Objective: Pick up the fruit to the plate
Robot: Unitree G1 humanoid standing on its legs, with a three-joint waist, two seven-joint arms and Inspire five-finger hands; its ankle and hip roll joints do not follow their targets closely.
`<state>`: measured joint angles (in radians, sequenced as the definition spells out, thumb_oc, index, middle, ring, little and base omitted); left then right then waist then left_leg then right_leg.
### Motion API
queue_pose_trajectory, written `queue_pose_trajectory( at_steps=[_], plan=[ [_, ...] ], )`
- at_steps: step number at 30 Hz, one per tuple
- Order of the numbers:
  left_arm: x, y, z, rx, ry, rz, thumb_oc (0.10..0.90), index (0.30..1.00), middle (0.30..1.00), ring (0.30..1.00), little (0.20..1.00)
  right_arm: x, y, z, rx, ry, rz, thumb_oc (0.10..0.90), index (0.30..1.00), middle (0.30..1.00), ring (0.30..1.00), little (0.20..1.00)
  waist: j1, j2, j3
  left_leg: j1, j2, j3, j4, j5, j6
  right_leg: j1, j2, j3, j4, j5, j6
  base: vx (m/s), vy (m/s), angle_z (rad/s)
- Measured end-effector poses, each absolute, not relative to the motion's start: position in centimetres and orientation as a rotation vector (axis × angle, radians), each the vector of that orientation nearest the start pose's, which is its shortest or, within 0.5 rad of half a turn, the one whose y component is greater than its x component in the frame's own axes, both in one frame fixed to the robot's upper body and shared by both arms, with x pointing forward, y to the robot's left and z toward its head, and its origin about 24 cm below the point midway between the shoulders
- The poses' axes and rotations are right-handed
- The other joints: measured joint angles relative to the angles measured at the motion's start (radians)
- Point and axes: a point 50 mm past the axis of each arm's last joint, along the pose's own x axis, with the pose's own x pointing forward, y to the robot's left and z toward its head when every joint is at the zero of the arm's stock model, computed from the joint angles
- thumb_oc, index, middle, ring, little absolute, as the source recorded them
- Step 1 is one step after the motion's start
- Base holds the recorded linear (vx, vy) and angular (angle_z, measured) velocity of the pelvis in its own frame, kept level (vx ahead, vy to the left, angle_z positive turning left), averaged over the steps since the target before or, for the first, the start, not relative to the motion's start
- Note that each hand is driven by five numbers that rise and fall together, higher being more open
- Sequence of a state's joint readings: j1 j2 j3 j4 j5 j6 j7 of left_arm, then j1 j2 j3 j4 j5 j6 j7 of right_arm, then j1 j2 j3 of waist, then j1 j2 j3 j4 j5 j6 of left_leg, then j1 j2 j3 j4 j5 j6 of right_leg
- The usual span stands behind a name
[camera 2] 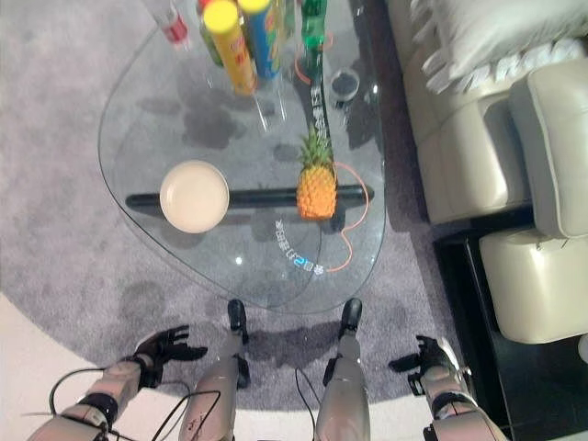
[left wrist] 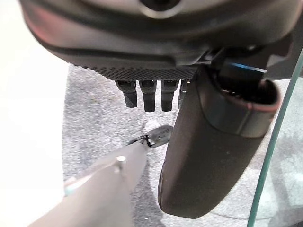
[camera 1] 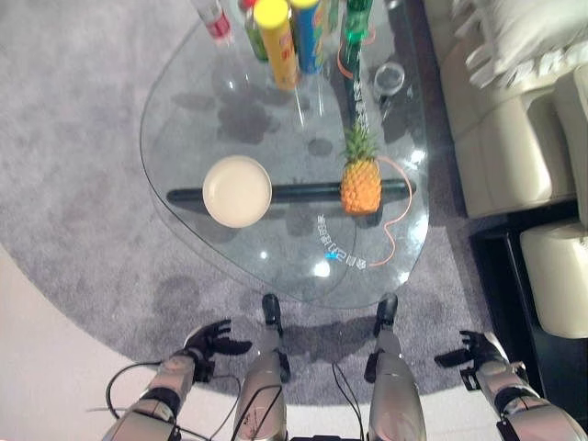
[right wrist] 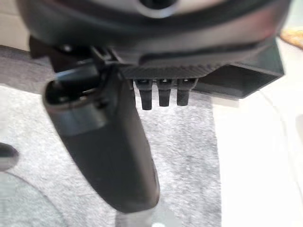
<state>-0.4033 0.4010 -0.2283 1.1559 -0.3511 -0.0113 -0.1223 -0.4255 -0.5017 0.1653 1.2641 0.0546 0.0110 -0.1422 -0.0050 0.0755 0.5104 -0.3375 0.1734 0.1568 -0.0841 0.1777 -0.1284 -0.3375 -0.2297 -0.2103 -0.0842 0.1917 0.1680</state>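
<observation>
Glass, clear and rounded, forms the top of the low table (camera 1: 184, 110), which stands on a grey carpet (camera 1: 73, 138) before the robot. At the lower left, the left hand (camera 1: 209, 342) is held low beside the body, well short of the table's near edge; its fingers (left wrist: 149, 97) are seen straight and relaxed in the left wrist view, the thumb standing out, with nothing held. On the left part of the glass a cream plate (camera 1: 237, 191) is set, bare of contents. At the far edge a group of bottles and cans is ranged, among them a yellow-capped canister (camera 1: 278, 41) and a green bottle (camera 1: 355, 28), with a small glass (camera 1: 390, 81) just beside them. Right of the plate, and apart from it, the pineapple (camera 1: 361, 182) lies on its side, crown pointing away from the robot, touched by neither hand. At the lower right, the right hand (camera 1: 473, 351) is likewise held low and clear of the table, its fingers (right wrist: 163, 94) extended and slack, empty. Along the right side a pale sofa (camera 1: 514, 138) is placed.
</observation>
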Motion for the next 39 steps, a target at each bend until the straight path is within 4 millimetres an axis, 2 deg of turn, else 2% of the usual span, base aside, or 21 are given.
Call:
queue_pose_trajectory(
  at_steps=[5, 11, 17, 24, 34, 39],
  plan=[
    [28.0, 25.7, -5.4, 0.06, 0.673, 0.08, 0.8, 0.9, 0.9, 0.9, 0.9, 26.4, -31.8, -4.1, -0.526, 0.712, -0.374, 0.8, 0.9, 0.9, 0.9, 0.9, 0.001, -0.013, 0.012, -0.049, 0.001, -0.004, 0.02, 0.002, -0.002, -0.047, -0.001, 0.0, 0.018, 0.002, -0.001, -0.09, -0.045, 0.01],
    [29.9, 25.6, -3.6, 0.006, 0.589, 0.158, 0.8, 0.9, 0.9, 0.9, 0.9, 28.7, -31.3, -1.8, -0.515, 0.552, -0.436, 0.8, 0.9, 0.9, 0.9, 0.9, 0.0, -0.027, 0.02, -0.175, 0.001, -0.018, 0.103, -0.004, 0.008, -0.188, -0.011, 0.022, 0.127, -0.022, -0.008, -0.07, -0.045, -0.01],
    [29.9, 26.2, -3.3, -0.069, 0.565, 0.267, 0.8, 0.9, 0.9, 0.9, 0.9, 29.8, -30.9, -0.6, -0.518, 0.459, -0.461, 0.8, 0.9, 0.9, 0.9, 0.9, 0.003, -0.038, 0.023, -0.281, 0.008, -0.042, 0.206, -0.026, 0.014, -0.318, -0.019, 0.049, 0.285, -0.088, -0.02, -0.03, -0.031, 0.02],
    [29.9, 26.8, -3.1, -0.144, 0.547, 0.335, 0.8, 0.9, 0.9, 0.9, 0.9, 30.7, -30.4, 0.4, -0.526, 0.397, -0.463, 0.8, 0.9, 0.9, 0.9, 0.9, 0.0, -0.045, 0.026, -0.378, 0.012, -0.063, 0.274, -0.033, 0.009, -0.423, -0.024, 0.058, 0.378, -0.103, -0.033, 0.0, -0.003, 0.02],
    [30.1, 26.6, -2.9, -0.145, 0.534, 0.32, 0.8, 0.9, 0.9, 0.9, 0.9, 32.1, -29.6, 2.0, -0.53, 0.325, -0.46, 0.8, 0.9, 0.9, 0.9, 0.9, 0.003, -0.046, 0.027, -0.42, 0.011, -0.072, 0.294, -0.032, 0.011, -0.465, -0.026, 0.065, 0.405, -0.109, -0.035, 0.0, 0.0, 0.0],
    [30.1, 26.6, -2.9, -0.144, 0.531, 0.318, 0.8, 0.9, 0.9, 0.9, 0.9, 32.4, -29.9, 2.9, -0.479, 0.27, -0.561, 0.8, 0.9, 0.9, 0.9, 0.9, 0.003, -0.046, 0.027, -0.421, 0.01, -0.074, 0.294, -0.032, 0.011, -0.469, -0.029, 0.063, 0.414, -0.118, -0.036, 0.0, 0.0, 0.0]
  ],
)
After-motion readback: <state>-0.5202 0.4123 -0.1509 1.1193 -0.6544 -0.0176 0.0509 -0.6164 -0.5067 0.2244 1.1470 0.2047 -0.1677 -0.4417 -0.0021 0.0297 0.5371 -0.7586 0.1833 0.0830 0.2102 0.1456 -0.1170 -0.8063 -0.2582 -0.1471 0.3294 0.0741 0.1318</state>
